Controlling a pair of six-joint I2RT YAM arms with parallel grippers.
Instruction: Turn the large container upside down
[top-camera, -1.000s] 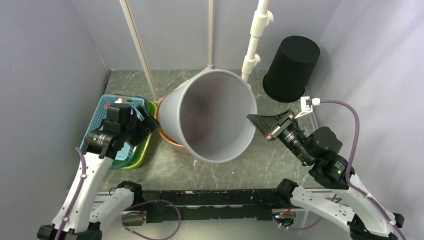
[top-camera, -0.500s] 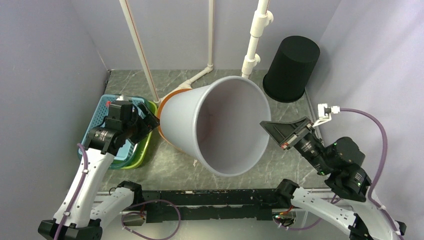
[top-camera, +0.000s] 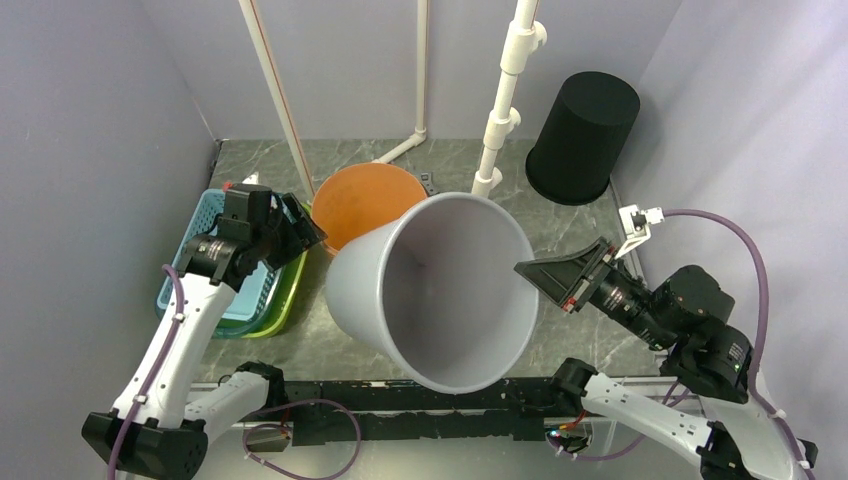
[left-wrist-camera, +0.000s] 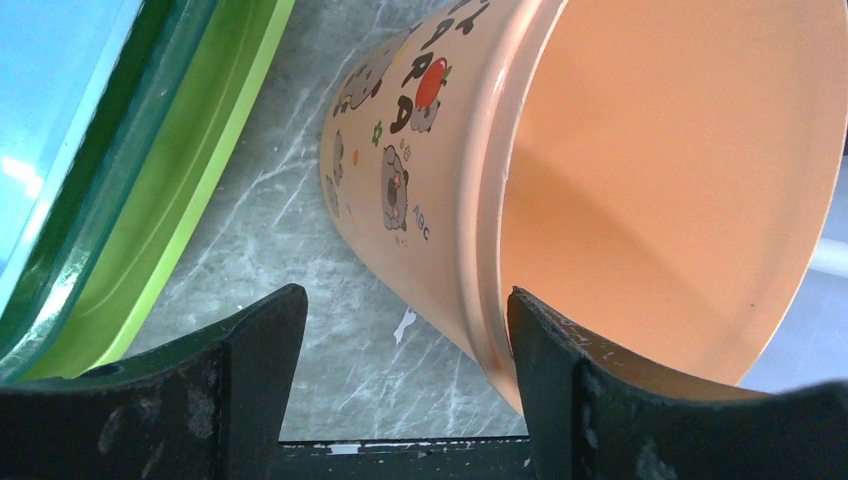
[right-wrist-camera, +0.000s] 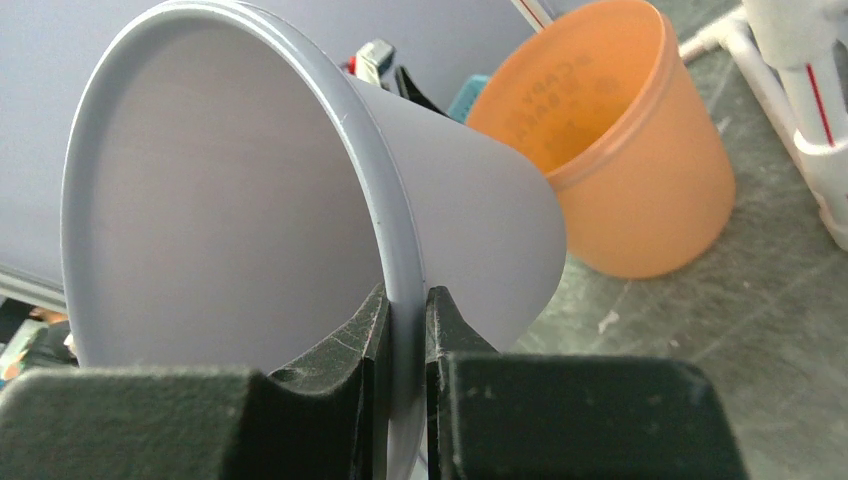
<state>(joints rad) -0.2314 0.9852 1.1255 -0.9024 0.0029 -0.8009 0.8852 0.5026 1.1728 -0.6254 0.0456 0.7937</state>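
Grey bucket (top-camera: 430, 290) tipped sideways, approx half-turned; right gripper (top-camera: 548, 278) pinches its rim at 3 o'clock. Left gripper (top-camera: 295, 235) wide, empty, by orange bucket (top-camera: 365, 200) at 11. Mouth-up flip not yet done.

Container (top-camera: 440, 290) ctr, bucket (top-camera: 362, 205) behind it, baskets (top-camera: 270, 305) L, bin (top-camera: 583, 135) back-R

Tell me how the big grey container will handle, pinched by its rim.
Probably light for its size: the right gripper alone holds the grey container tilted by a rim pinch. The smooth, thin rim might slip or pivot in that narrow grip. Laid on its side, its round tapered body would likely roll in a curve.
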